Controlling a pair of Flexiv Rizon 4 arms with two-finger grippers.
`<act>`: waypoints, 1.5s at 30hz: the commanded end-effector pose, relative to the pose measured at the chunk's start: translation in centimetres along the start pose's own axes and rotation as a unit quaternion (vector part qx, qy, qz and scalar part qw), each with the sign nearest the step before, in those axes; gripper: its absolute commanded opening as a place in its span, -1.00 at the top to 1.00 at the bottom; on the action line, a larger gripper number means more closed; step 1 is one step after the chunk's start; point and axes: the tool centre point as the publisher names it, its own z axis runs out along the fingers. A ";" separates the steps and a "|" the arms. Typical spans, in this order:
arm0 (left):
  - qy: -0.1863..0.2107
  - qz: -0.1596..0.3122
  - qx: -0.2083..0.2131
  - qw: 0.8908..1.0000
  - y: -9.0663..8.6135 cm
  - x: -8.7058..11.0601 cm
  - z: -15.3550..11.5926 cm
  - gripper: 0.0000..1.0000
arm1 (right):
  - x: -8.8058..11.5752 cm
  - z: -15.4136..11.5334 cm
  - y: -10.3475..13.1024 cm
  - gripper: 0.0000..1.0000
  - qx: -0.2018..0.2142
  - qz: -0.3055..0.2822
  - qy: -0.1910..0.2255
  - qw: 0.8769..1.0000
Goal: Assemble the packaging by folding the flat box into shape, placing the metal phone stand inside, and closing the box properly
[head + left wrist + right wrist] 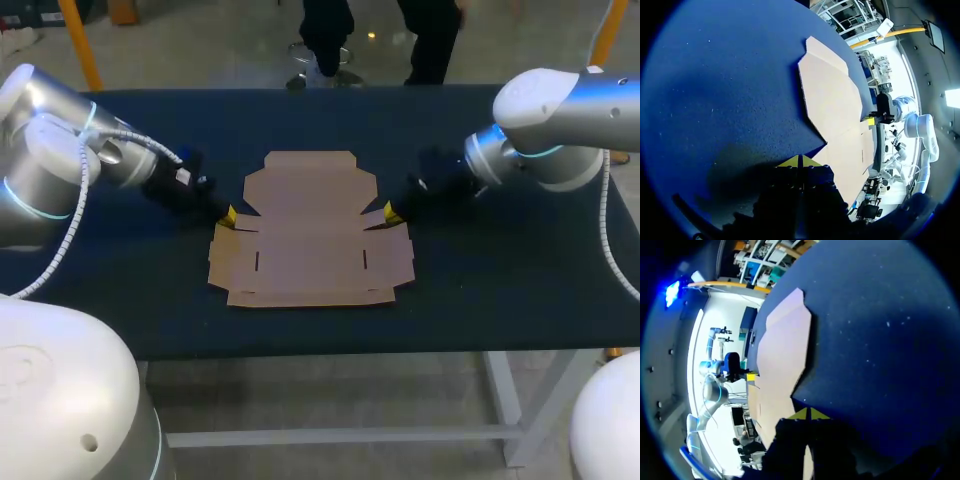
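A flat brown cardboard box blank [310, 240] lies unfolded in the middle of the dark blue table [500, 290]. My left gripper [229, 216] is shut, its yellow tips low at the notch on the blank's left edge. My right gripper [392, 213] is shut too, at the matching notch on the right edge. In the left wrist view the closed yellow tips [799, 161] rest just beside the cardboard [832, 100], with the other gripper [871, 120] across it. The right wrist view has its tips [809, 414] pressed together at the cardboard's [785, 345] corner. No phone stand is in view.
Bare blue table cloth [150, 300] surrounds the blank on all sides. The table's front edge [330, 352] runs just below the cardboard.
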 end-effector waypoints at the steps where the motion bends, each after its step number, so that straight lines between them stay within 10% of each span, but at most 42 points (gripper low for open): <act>1: -0.006 -0.002 -0.001 1.000 0.1 0.3 0.2 1.00 | 0.1 0.3 0.0 1.00 0.002 0.000 0.002 1.000; 45: -0.093 0.002 0.057 0.994 1.3 3.4 -0.2 1.00 | 2.7 1.0 -0.2 1.00 -0.012 -0.012 -0.035 0.999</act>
